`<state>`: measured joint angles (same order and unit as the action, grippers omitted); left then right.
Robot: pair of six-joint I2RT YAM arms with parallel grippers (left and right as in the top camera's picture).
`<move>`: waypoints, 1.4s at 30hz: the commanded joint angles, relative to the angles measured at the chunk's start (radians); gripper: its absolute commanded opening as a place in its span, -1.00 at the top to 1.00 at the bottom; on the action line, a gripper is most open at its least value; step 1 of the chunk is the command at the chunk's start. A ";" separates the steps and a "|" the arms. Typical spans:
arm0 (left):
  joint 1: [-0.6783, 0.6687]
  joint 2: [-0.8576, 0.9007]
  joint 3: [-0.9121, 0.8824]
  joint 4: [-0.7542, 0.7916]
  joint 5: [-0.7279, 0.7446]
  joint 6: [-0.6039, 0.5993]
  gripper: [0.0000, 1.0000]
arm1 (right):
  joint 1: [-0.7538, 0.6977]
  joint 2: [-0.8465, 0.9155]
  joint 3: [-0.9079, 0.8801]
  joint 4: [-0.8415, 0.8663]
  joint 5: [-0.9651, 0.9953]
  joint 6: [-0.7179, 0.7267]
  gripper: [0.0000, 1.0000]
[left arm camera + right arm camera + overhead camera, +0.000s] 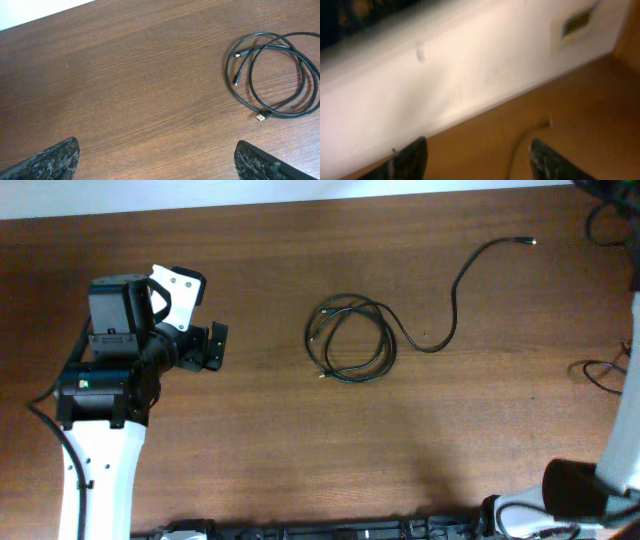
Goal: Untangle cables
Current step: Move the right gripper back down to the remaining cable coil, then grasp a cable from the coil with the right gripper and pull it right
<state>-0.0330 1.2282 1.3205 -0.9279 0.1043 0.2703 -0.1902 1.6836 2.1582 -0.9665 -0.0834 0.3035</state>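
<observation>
The cables lie on the brown table: thin black cords coiled in overlapping loops at the centre, with one tail running up right to a small plug. In the left wrist view the loops sit at the upper right, with a USB plug and two smaller plug ends inside the coil. My left gripper is open and empty, well left of the coil. My right gripper is open and empty; its blurred view shows a cable end ahead between the fingers.
A black cable lies at the table's right edge, and thicker black robot wires hang at the top right corner. The right arm's base is at the bottom right. A white wall with a socket plate stands behind the table's far edge.
</observation>
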 commanded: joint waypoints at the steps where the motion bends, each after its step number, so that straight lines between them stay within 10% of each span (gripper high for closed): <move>1: 0.005 0.002 0.006 0.001 0.011 0.016 -0.98 | 0.000 0.103 0.000 -0.122 -0.286 -0.327 -0.43; 10: 0.005 0.002 0.006 0.001 0.011 0.016 -0.98 | 0.097 0.375 0.000 -0.357 -0.402 -0.642 -0.72; 30: 0.005 0.002 0.006 -0.002 0.011 0.016 -0.98 | 0.362 0.708 -0.066 -0.461 -0.245 -0.666 -0.68; 32: 0.005 0.002 0.006 -0.002 0.011 0.016 -0.98 | 0.361 0.708 -0.111 -0.459 -0.245 -0.666 -0.27; 34: 0.005 0.002 0.006 -0.002 0.011 0.016 -0.98 | 0.361 0.708 -0.165 -0.456 -0.245 -0.666 0.73; 35: 0.005 0.002 0.006 -0.002 0.011 0.016 -0.98 | 0.361 0.708 -0.180 -0.456 -0.245 -0.666 0.92; 42: 0.005 0.002 0.006 -0.002 0.011 0.016 -0.98 | 0.358 0.679 -0.060 -0.522 -0.245 -0.666 0.92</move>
<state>-0.0330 1.2285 1.3205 -0.9295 0.1043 0.2703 0.1654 2.3856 1.9907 -1.4586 -0.3321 -0.3519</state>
